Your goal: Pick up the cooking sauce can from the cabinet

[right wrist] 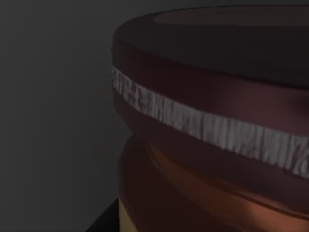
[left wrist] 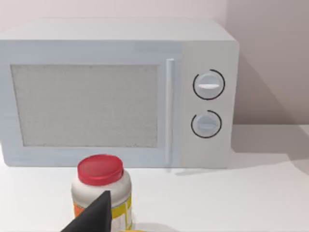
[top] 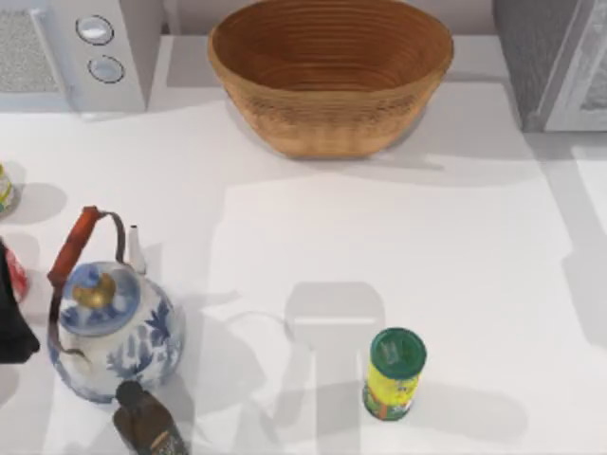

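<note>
Three views, taken in turn. From above, the white table carries a wicker basket at the back, a white microwave in the far-left corner and the grey cabinet in the far-right corner, its pale door swung toward the table edge. A blue-and-white kettle stands near the left edge, a dark bottle just in front of it, and a yellow can with a green lid stands alone in the near middle — none of these is the target. A dark shape at the far left edge is probably my left arm, parked out of the way.

My left wrist camera faces the microwave, with a red-lidded jar near the lens. A black wedge of the left gripper cuts in front of the jar; I cannot tell whether its fingers are apart or together. It seems idle, kept clear of the cabinet side.

My right wrist camera is dim and pressed up close to the cooking sauce can — dark maroon rim, pale band, orange-red body below — against a shadowed grey wall, which suggests the can is inside the cabinet with my right arm reaching in for it. Whether the right fingers are spread or clamped on the can cannot be told. Closeness like this fits a grasp being lined up or made.
</note>
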`<action>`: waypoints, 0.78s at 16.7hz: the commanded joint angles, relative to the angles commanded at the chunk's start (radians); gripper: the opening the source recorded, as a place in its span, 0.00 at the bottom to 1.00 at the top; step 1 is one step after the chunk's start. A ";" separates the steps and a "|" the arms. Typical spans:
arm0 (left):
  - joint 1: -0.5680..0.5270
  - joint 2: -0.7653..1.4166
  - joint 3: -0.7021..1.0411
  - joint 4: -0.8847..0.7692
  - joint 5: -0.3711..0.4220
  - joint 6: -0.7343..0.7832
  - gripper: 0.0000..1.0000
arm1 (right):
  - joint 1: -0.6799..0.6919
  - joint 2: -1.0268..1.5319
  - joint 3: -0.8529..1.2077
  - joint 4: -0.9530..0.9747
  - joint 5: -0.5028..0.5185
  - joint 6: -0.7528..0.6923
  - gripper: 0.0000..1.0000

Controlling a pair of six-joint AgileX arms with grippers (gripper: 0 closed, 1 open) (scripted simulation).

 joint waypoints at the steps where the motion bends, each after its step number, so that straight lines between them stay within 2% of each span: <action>1: 0.000 0.000 0.000 0.000 0.000 0.000 1.00 | 0.000 0.000 0.000 0.000 0.000 0.000 0.00; 7: 0.000 0.000 0.000 0.000 0.000 0.000 1.00 | 0.004 -0.016 -0.009 -0.007 0.003 0.002 0.00; 13: 0.000 0.000 0.000 0.000 0.000 0.000 1.00 | 0.046 -0.268 -0.139 -0.131 0.040 0.002 0.00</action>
